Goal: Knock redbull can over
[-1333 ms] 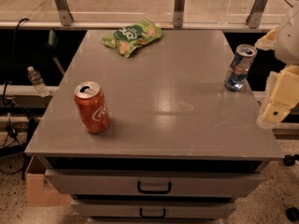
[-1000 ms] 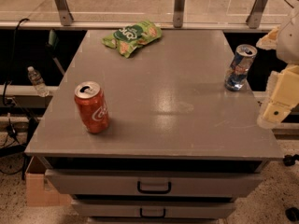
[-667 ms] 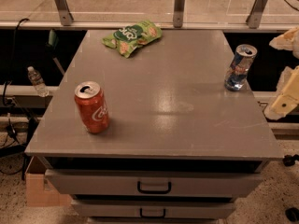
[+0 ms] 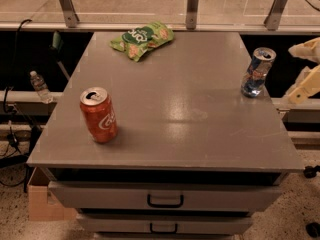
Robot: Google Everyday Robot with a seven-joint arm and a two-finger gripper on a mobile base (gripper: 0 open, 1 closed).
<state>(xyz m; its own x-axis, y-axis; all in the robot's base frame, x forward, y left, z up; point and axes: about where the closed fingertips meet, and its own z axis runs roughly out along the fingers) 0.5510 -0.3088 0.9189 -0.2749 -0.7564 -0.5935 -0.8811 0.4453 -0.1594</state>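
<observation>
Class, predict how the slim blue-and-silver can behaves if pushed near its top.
Tall and narrow, the redbull can would probably tip readily. Round, it may then roll off the table, whose right edge is close. The hand is beyond that edge.

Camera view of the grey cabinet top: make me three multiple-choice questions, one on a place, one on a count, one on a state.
1. Where on the grey metal cabinet top does the slim blue-and-silver redbull can stand? A near the right edge; B front left corner; C centre.
2. How many cans are on it? A one; B two; C three.
3. The redbull can is: A on its side; B upright; C crushed.
1 A: it stands by the right edge, apart from the cream gripper just beyond it.
2 B: redbull can plus wide orange-red cola can.
3 B: its silver top faces up.
</observation>
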